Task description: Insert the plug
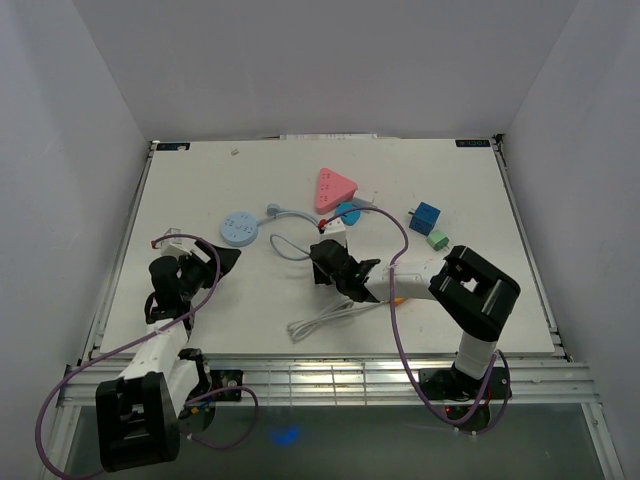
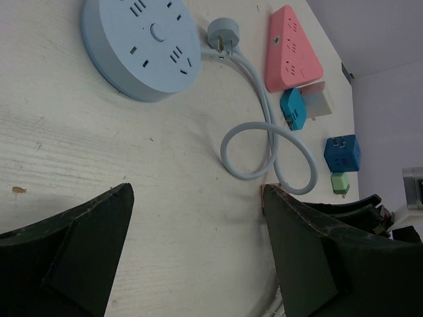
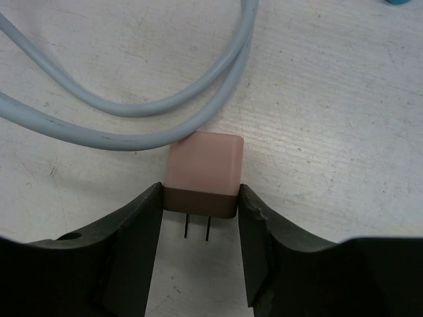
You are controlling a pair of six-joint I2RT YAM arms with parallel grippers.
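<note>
Pale pink, the cube plug sits squeezed between the two black fingers of the right gripper. That's a firm pinch, with the jaws drawn in flat against the side faces at the prong end of the block. Its two prongs point back toward the wrist, in the gap between the fingers. By my read, the plug needs turning round before it meets any socket. Grabbing the flat sides makes sense, since a cube won't roll or twist out of parallel pads. Just beyond the fingertips, right against the plug's far face or very near it, lie two loops of grey cable. They're worth watching for a snag on the lift.

Over on the other arm, the left gripper hangs spread wide with nothing in it, low over the board. Ahead of it, toward its left finger's side, sits the round blue power strip. Further ahead on the right-finger side is the pink triangular strip. Which one takes the plug I can't say, though the idle arm looks placed to steady the round one.

Below it all is a white-painted table with faint wood grain and scuffs. It's flat and matte, so things should slide rather than stick. Plain white walls box in the workspace on three sides.
</note>
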